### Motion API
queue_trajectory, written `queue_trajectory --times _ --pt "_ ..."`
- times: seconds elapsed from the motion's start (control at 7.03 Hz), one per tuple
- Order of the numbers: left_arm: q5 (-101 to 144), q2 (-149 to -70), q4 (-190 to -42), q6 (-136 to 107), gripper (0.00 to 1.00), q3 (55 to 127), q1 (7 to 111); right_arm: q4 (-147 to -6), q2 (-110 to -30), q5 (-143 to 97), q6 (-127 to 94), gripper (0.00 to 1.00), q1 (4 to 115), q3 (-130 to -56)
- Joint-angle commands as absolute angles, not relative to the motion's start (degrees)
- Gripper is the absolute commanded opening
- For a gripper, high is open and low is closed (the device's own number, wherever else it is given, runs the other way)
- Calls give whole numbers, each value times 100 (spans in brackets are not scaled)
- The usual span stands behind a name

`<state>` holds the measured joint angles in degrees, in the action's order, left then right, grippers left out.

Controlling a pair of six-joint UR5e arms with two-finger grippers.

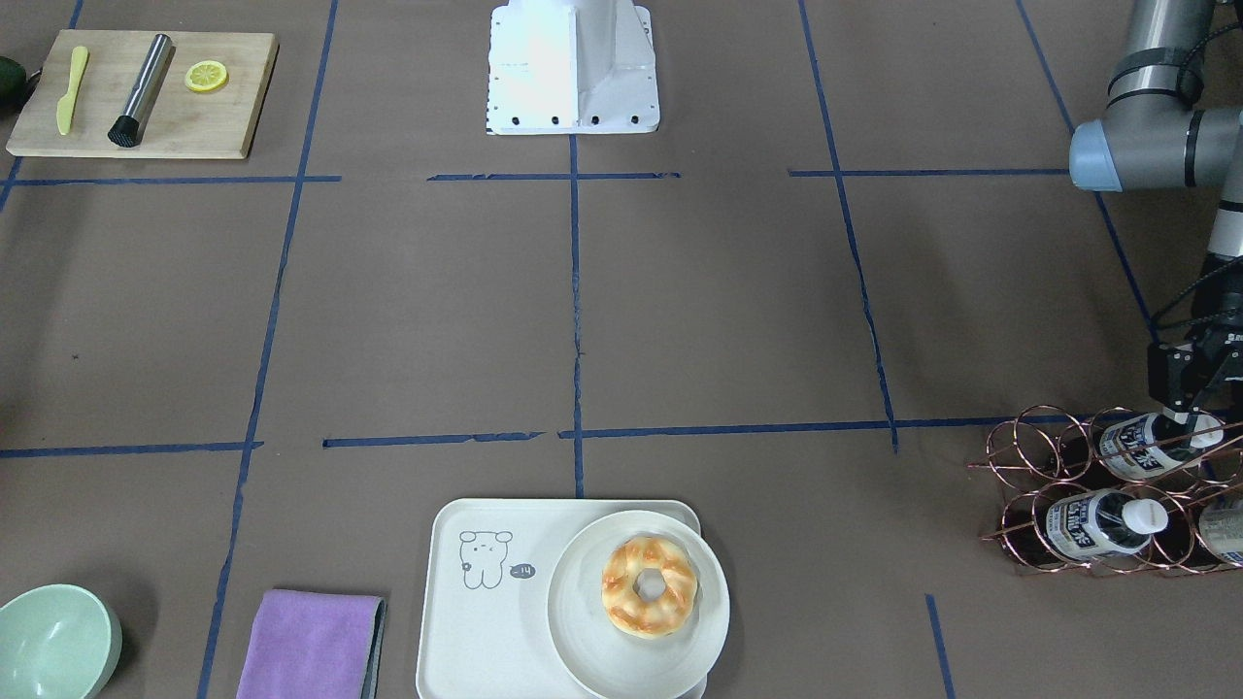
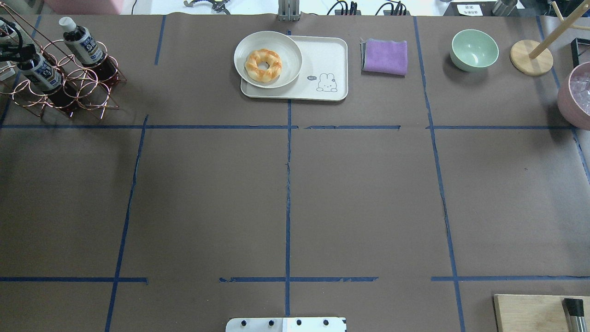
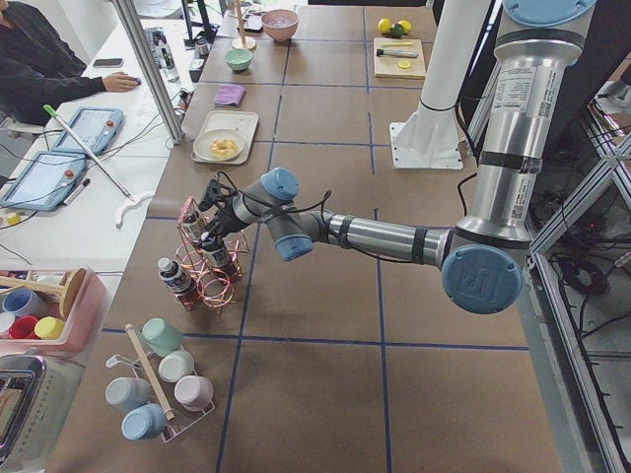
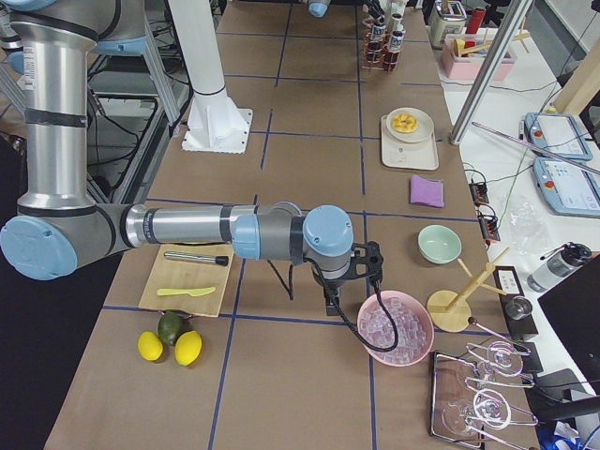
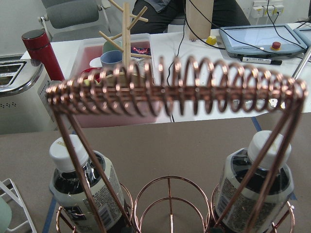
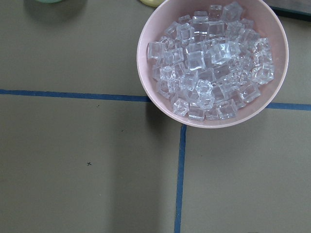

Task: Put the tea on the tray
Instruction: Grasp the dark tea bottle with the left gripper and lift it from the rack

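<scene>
Several tea bottles lie in a copper wire rack (image 1: 1029, 466). The upper tea bottle (image 1: 1141, 447) has its white cap toward my left gripper (image 1: 1196, 413), which hovers just above that cap with its jaws apart and holds nothing. The left wrist view shows the rack's coil and two bottles (image 5: 82, 194) (image 5: 255, 189) below it. The cream tray (image 1: 476, 641) with the line-drawn bear lies at the table's far edge. My right gripper (image 4: 352, 281) hangs over a pink bowl of ice; it is open.
A round cream plate (image 1: 583, 631) with a doughnut (image 1: 649, 586) covers half of the tray. A purple cloth (image 1: 311, 646) and a green bowl (image 1: 53, 641) lie beside the tray. A wooden board (image 1: 146, 92) holds a knife, a metal tool and a lemon slice. The ice bowl (image 6: 214, 63) is under my right wrist.
</scene>
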<state>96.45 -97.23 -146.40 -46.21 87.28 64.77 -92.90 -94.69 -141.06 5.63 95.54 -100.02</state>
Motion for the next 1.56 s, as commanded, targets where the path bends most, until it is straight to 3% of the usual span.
queue_trajectory --times 0.0,0.14,1.42 --pt "9624 -9738 -14634 -4649 8 8728 6556 -9290 -9475 -14115 554 100 9554 -10011" --pt "9624 -9738 -14616 -4649 0 8754 6626 -9290 -9475 -14115 562 100 9571 -10011" --pt "10222 -9554 -14282 -4632 0 9500 7215 -9290 -9527 -14115 563 100 9571 -10002"
